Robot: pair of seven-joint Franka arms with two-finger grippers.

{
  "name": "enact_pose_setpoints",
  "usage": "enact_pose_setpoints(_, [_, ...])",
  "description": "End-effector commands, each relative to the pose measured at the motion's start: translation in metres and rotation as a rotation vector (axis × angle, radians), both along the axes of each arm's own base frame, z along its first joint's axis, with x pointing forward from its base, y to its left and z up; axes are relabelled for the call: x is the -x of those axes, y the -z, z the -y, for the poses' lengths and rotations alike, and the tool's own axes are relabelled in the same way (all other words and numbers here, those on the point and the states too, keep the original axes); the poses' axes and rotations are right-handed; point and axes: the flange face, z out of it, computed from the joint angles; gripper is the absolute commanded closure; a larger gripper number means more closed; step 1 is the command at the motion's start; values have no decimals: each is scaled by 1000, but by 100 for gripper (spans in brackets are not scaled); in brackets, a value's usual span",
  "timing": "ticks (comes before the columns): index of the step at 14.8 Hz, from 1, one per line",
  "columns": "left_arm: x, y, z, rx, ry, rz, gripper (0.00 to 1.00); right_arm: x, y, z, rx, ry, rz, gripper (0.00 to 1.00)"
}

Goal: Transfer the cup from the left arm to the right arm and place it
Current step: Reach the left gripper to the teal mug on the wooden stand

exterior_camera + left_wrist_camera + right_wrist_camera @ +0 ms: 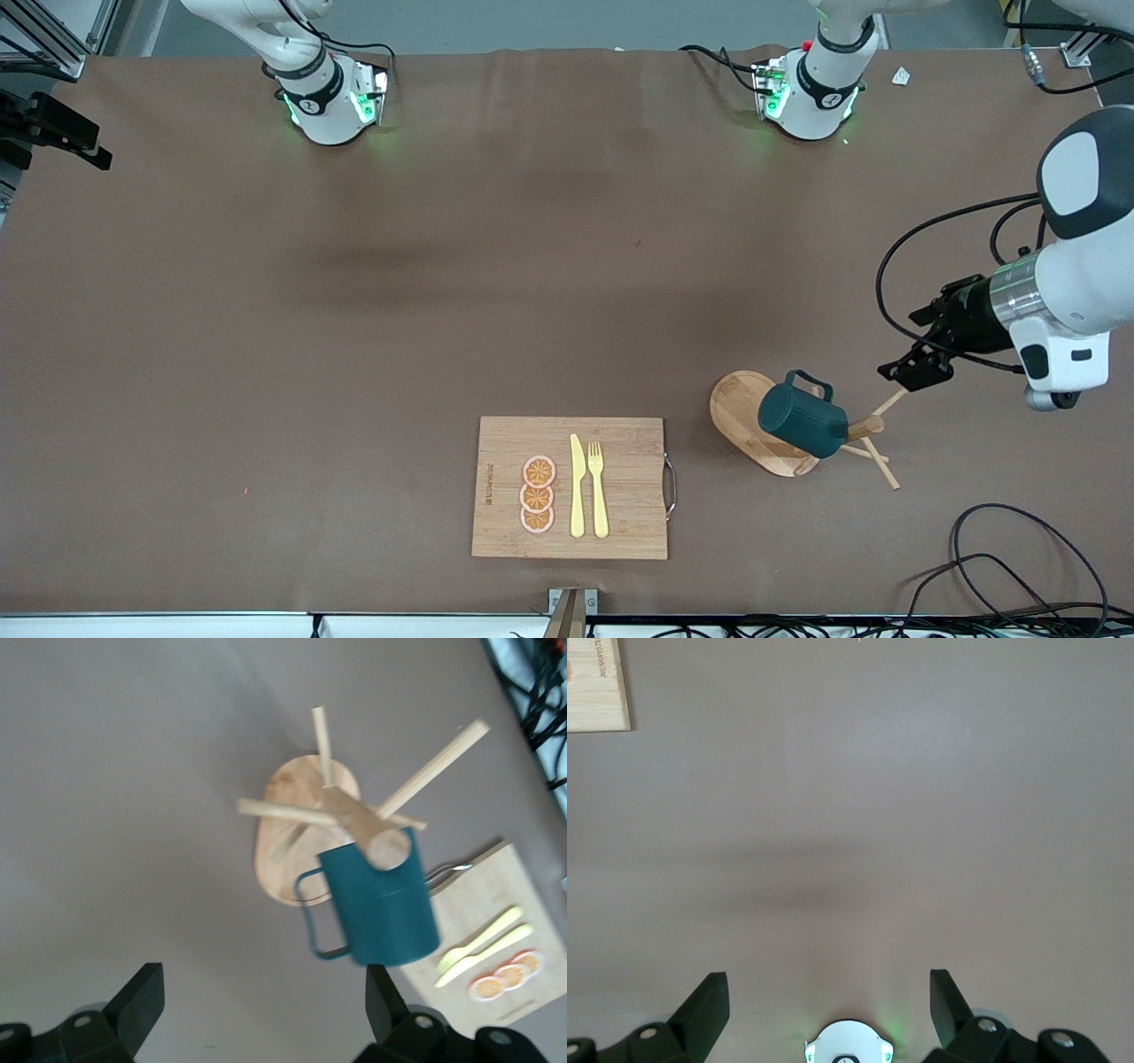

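Both grippers have their fingers spread apart and hold nothing. Up in the air at the left arm's end of the table hangs the left gripper, over bare tabletop at about two o'clock from the cup; its two dark fingers show wide apart in the left wrist view, with the cup between and past them. In the front view the right gripper's dark fingers show at the far left edge, near the top, while the base of that waiting arm shows at the top edge, and the right wrist view shows the right gripper open above plain brown table, looking down on its own base with a green light.

Hanging mouth-down on a peg of the wooden mug stand is the dark teal ribbed cup, tilted, its loop handle turned toward twelve o'clock in the front view. Bare pegs stick out of the stand at about three to five o'clock from the cup, toward the left arm's end.

At about eight o'clock from the stand lies a wooden cutting board, nearer the front camera. On it rest a yellow knife and a yellow fork, side by side, and three orange slices in a row next to the knife.
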Motion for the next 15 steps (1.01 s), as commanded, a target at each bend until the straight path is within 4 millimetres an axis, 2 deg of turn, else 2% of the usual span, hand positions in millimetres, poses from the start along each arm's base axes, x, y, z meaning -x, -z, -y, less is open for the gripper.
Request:
enact_pose_setpoints(1, [-21,17,4,40,-42,13,0,7,-4,-2,1,-13,5,0])
enact_pose_setpoints(3, [-29,24,14,98,-87,31,0,7,-4,0,2,-12,6,0])
enact_pose_setpoints(6, [-43,52,19,109,-119,50,0,7,-4,-2,2,-13,5,0])
enact_pose_setpoints(9, [-47,73,36,114,-113,51,0,7,-4,-2,2,-13,5,0])
enact_pose_setpoints(15, [-58,113,49,117,-139,56,0,7,-4,-3,2,-15,3,0])
